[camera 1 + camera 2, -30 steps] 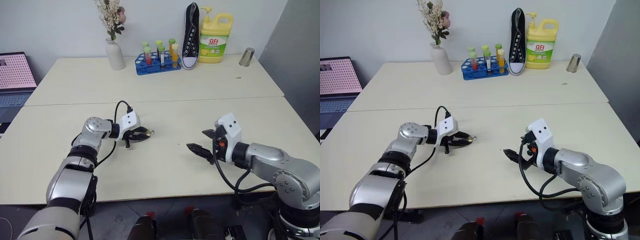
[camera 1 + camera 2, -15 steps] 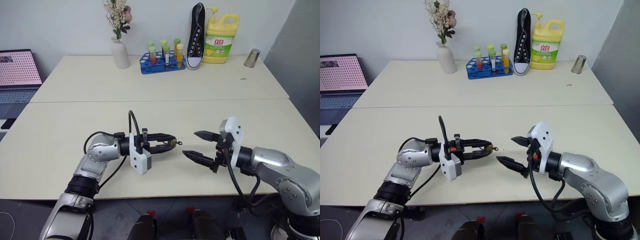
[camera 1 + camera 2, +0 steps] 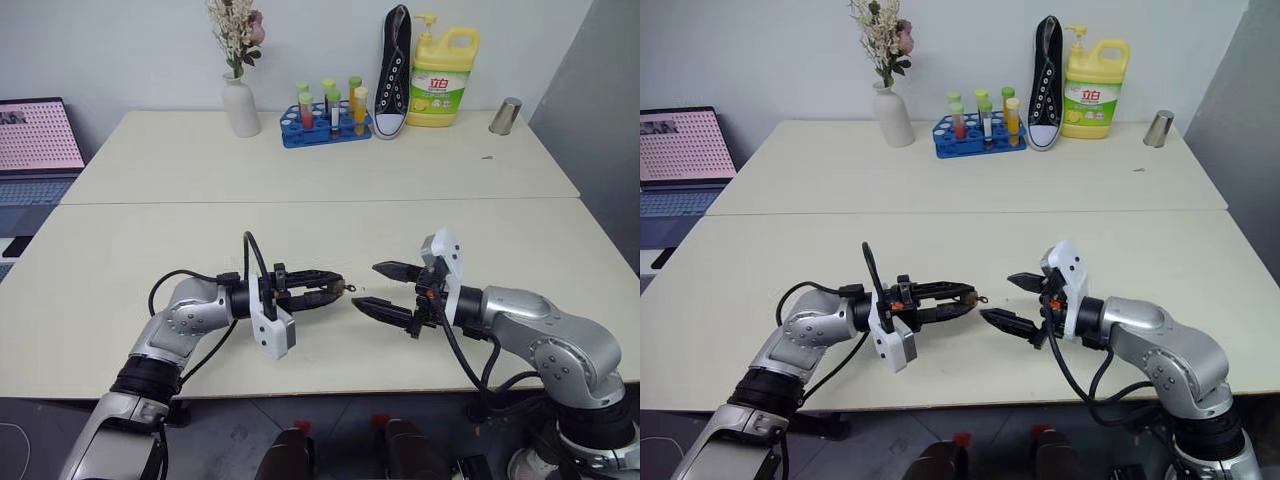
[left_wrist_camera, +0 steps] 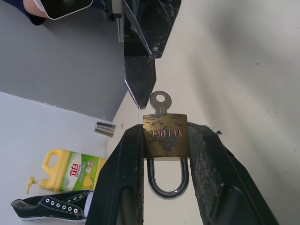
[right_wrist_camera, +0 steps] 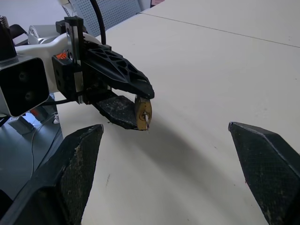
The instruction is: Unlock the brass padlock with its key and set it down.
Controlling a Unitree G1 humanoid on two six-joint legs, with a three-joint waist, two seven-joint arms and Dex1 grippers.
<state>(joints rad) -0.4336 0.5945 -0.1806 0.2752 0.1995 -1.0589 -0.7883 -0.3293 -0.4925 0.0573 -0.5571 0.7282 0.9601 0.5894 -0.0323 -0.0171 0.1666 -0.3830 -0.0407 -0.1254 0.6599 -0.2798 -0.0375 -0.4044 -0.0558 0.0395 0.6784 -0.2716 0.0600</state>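
**Q:** Two grippers, one tiny lock. How'd you hold it?

**A:** My left gripper [image 4: 166, 140] was clamped on the brass padlock [image 4: 166, 136] by its flat sides, up off the table [image 3: 300, 150], key [image 4: 159, 102] poking out. Right gripper [image 3: 380, 288] hung wide open, empty, just beside it. Felt light, stiff, slick, so I'd pinch the key's head.

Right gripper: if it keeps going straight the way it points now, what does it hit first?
Most likely the small brass padlock, with its silver key sticking out toward it, clamped between the left gripper's black fingers. The right gripper stands wide open, facing it across a short gap; depth is unclear.
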